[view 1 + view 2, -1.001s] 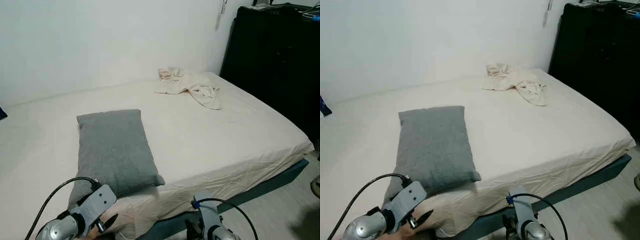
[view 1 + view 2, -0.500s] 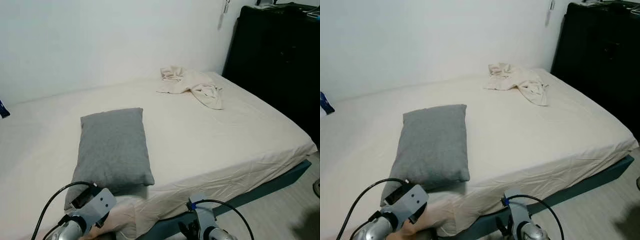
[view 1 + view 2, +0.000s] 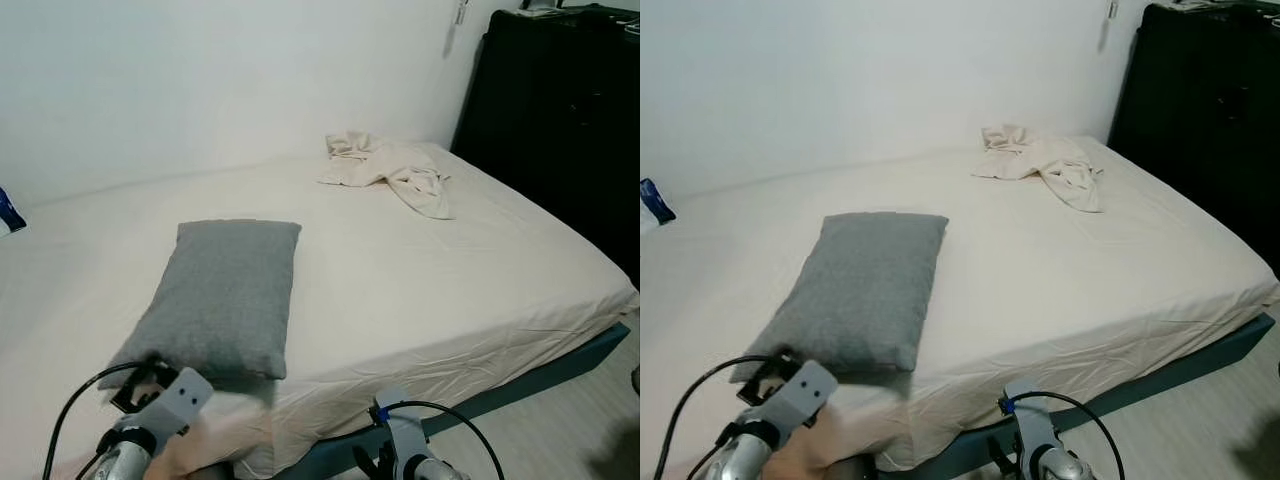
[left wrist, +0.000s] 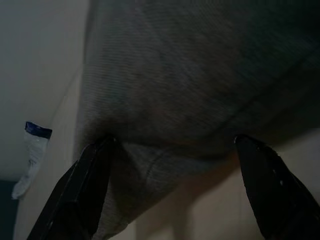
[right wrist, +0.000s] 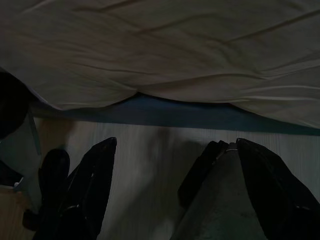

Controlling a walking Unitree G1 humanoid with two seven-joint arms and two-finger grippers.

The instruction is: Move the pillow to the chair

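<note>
- The grey pillow [image 3: 222, 295] lies flat on the bed [image 3: 470, 270], on its left half. The long axis runs from the near edge of the mattress towards the wall, and the far end leans slightly to the right.
- My left hand [image 4: 170, 165] is at the pillow's near left corner. In the left wrist view the two fingers [image 4: 82, 192] stand apart, one on each side of that corner's bulge. I cannot confirm from the frames that they press the fabric, so I treat the corner as not yet gripped.
- The left hand is clearly the nearer one: the pillow lies straight ahead of it and the rest of the cushion extends away beyond the fingertips.
- My right hand [image 5: 170, 185] hangs low, off the foot side of the bed. Its fingers are spread and point at the pale floor [image 5: 150, 150] and the blue bed base [image 5: 165, 112]. It is well apart from the pillow.
- Open room: bare sheet surrounds the pillow on all sides. The crumpled cream cloth [image 3: 390, 172] lies far off near the wall, and the black cabinet [image 3: 555, 120] stands to the right, beyond the bed.
- Judgement: with the near short edge close to the mattress edge, a pull towards me should slide the pillow off with nothing in the way. One corner grip may let the cushion sag and swing.
- No chair is in view, so a turn is needed afterwards.
</note>
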